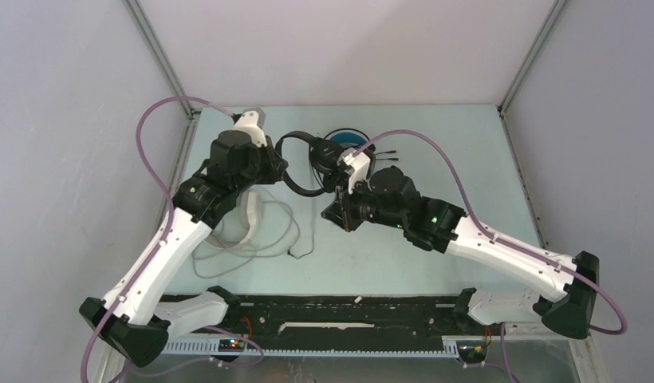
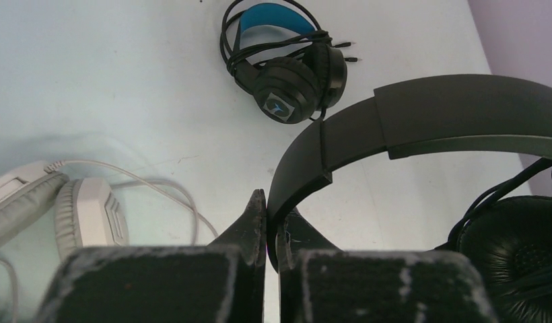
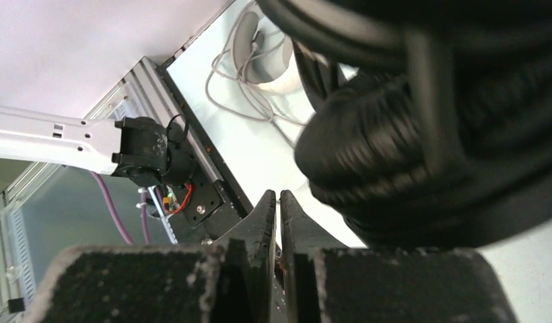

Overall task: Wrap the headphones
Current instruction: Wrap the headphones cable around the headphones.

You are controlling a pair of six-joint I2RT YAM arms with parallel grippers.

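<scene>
My left gripper (image 2: 273, 219) is shut on the middle of the headband of the all-black headphones (image 2: 428, 114), held above the table. One black earcup (image 2: 522, 259) hangs at lower right with cable running to it. From above, the left gripper (image 1: 280, 171) holds the black band (image 1: 296, 185), and my right gripper (image 1: 345, 215) sits just right of it. In the right wrist view the right gripper (image 3: 278, 202) is shut to a hairline gap beside the black earcup (image 3: 408, 155), which has cable around it. I see nothing between those fingers.
The black pair with a blue headband (image 2: 287, 67) lies at the back of the table, its cable coiled round it. The white pair (image 2: 58, 208) lies left of centre with its pale cable (image 1: 264, 239) loose in loops. A black rail (image 1: 332, 311) runs along the near edge.
</scene>
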